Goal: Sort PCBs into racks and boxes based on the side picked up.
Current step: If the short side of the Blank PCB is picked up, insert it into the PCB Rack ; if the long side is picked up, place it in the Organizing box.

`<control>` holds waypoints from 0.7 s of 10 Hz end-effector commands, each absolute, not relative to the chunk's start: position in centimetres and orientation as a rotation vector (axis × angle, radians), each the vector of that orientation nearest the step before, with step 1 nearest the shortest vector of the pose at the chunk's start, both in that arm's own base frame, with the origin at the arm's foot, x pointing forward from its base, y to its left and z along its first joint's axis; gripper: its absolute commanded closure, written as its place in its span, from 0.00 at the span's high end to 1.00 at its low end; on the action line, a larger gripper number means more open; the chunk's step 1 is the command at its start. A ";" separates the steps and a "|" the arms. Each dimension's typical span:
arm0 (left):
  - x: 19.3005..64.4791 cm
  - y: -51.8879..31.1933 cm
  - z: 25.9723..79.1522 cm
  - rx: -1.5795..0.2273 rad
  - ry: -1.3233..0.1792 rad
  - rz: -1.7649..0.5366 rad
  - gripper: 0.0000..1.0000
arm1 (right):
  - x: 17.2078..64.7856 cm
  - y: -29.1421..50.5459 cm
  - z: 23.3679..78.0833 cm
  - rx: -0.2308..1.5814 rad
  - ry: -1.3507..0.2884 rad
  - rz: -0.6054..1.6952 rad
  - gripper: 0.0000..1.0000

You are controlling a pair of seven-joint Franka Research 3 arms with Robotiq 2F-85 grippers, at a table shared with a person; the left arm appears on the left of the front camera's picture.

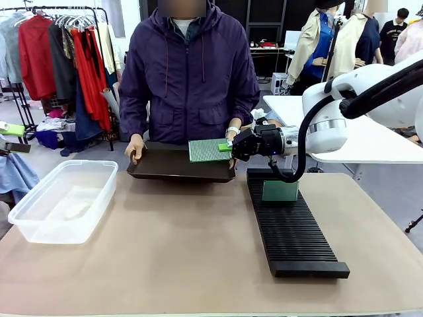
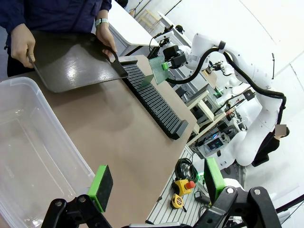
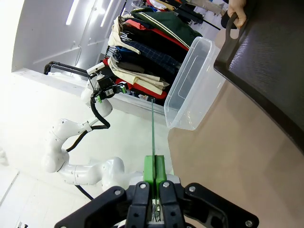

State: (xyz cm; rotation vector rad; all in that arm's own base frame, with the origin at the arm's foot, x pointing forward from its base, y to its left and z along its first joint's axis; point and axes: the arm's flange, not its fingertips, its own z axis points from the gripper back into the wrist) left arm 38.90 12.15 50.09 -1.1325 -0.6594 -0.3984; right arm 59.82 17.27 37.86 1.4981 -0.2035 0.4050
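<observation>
While my right claw (image 1: 228, 147) pinches a thin green rectangular circuit board (image 1: 208, 150) near the shallow black tray (image 1: 172, 168) a person holds, another green board (image 1: 280, 191) stands upright in the long black ribbed rack (image 1: 294, 231); my left claw (image 2: 156, 183) hangs spread by the clear plastic tub (image 2: 28, 156).

right arm: reaches in level above table (image 1: 198, 257) far edge | right gripper (image 1: 227, 147): pads pinched on PCB (image 1: 208, 150) | left gripper (image 2: 156, 185): jaws spread wide
</observation>
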 end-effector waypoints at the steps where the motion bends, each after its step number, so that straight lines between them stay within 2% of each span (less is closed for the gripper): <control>1: 38.8 12.1 50.3 -1.138 -0.658 -0.394 1.00 | 59.7 17.3 38.0 1.499 -0.211 0.412 0.00; 7: 38.8 12.1 50.3 -1.138 -0.658 -0.394 1.00 | 59.6 17.0 38.1 1.492 -0.238 0.457 0.00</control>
